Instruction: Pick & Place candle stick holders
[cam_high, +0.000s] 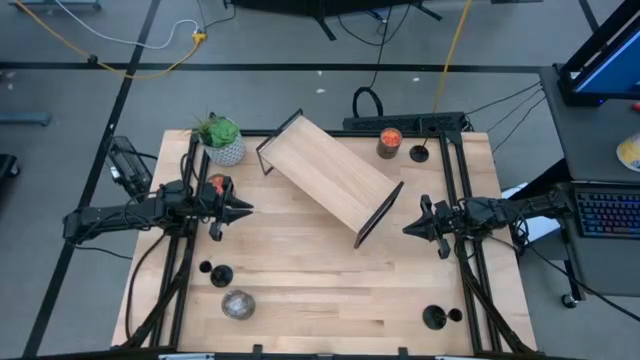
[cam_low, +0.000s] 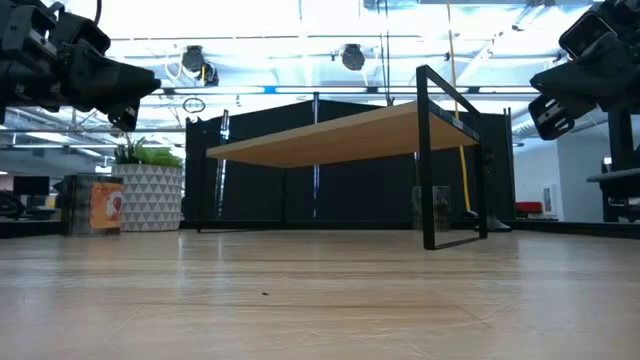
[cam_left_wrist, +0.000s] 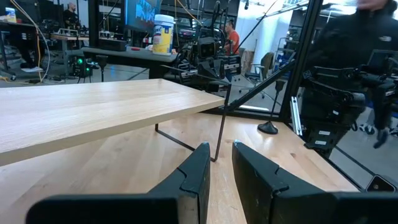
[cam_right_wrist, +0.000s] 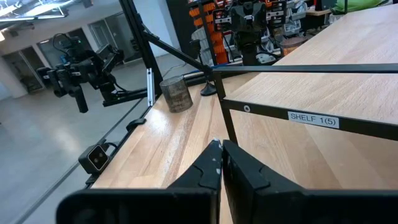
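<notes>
Now | left pincer (cam_high: 243, 209) slightly parted | right pincer (cam_high: 408, 229) closed | holders (cam_high: 221, 276) well apart

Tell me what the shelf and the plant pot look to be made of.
Shelf: pale wood board with visible grain, matte, on a thin black frame, probably metal. Plant pot: white with a grey triangle pattern, likely ceramic, though painted plastic cannot be ruled out.

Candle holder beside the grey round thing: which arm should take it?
Left. The left gripper hovers on the same side as that candle holder, with bare table between them; the right gripper is far across the table.
</notes>
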